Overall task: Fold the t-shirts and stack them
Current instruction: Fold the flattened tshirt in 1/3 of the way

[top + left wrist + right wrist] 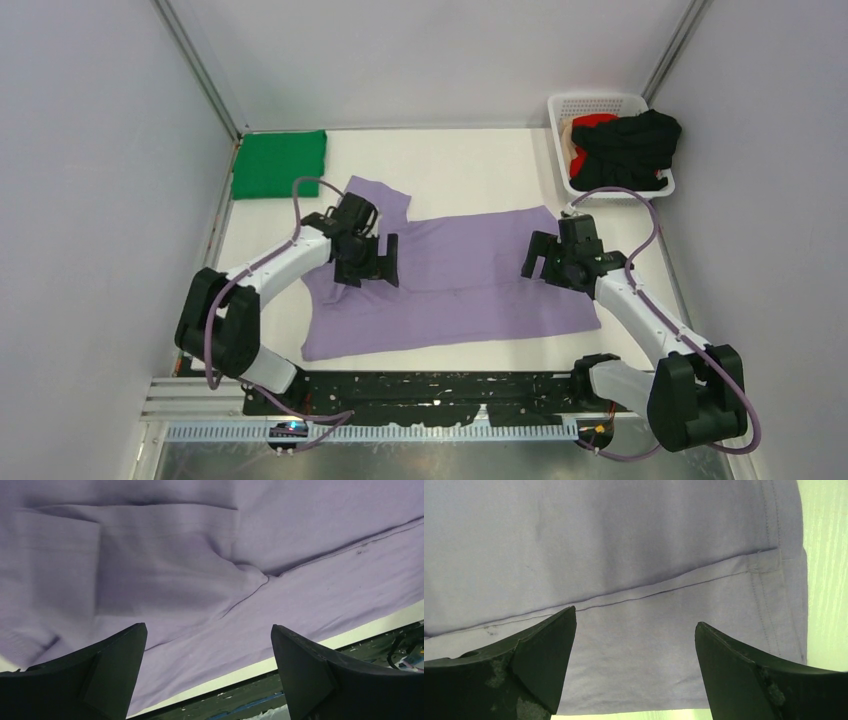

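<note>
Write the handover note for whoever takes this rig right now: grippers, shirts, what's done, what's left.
Grippers: left gripper and right gripper both open and holding nothing, over the lavender t-shirt.
Shirts: lavender t-shirt spread in the middle, with a fold edge across it; green t-shirt folded at the far left corner; black t-shirt and red t-shirt heaped in the white basket.
Done: green.
Left: finish lavender, stack it, then black and red.

Matt, soft-cloth lavender t-shirt (470, 285)
</note>
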Tool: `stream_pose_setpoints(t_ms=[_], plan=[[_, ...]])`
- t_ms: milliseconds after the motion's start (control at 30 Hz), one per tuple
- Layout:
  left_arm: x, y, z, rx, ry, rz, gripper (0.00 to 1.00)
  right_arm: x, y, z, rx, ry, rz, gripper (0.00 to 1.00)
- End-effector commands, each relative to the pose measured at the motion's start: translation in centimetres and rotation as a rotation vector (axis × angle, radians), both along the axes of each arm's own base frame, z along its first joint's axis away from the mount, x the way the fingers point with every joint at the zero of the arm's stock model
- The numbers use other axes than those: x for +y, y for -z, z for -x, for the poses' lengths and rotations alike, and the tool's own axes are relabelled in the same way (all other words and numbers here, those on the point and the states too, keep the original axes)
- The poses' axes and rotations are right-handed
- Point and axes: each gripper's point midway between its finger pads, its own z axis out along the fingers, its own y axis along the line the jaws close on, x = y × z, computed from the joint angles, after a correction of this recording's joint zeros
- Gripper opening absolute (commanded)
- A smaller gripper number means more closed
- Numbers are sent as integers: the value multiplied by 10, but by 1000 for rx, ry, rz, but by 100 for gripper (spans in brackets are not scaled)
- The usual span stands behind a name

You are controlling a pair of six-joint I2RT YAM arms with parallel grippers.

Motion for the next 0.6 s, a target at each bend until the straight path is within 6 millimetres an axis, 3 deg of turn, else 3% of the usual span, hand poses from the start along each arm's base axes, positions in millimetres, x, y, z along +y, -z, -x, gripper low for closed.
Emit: stream_pose_setpoints(t_ms=[0, 167, 300, 433, 567], plan=[[-28, 18, -3, 48, -6, 88, 100, 1, -9, -13, -45, -9, -5, 95], [4, 33, -13, 59, -39, -131, 100, -1, -7, -12, -41, -5, 2, 95], [39, 33, -40, -14, -79, -304, 100, -3, -8, -12, -43, 4, 13, 95], [74, 26, -85, -68, -165, -370, 100, -7, -8, -12, -46, 16, 23, 95], [85, 26, -133, -79, -230, -306, 99, -9, -8, -11, -46, 23, 28, 95]])
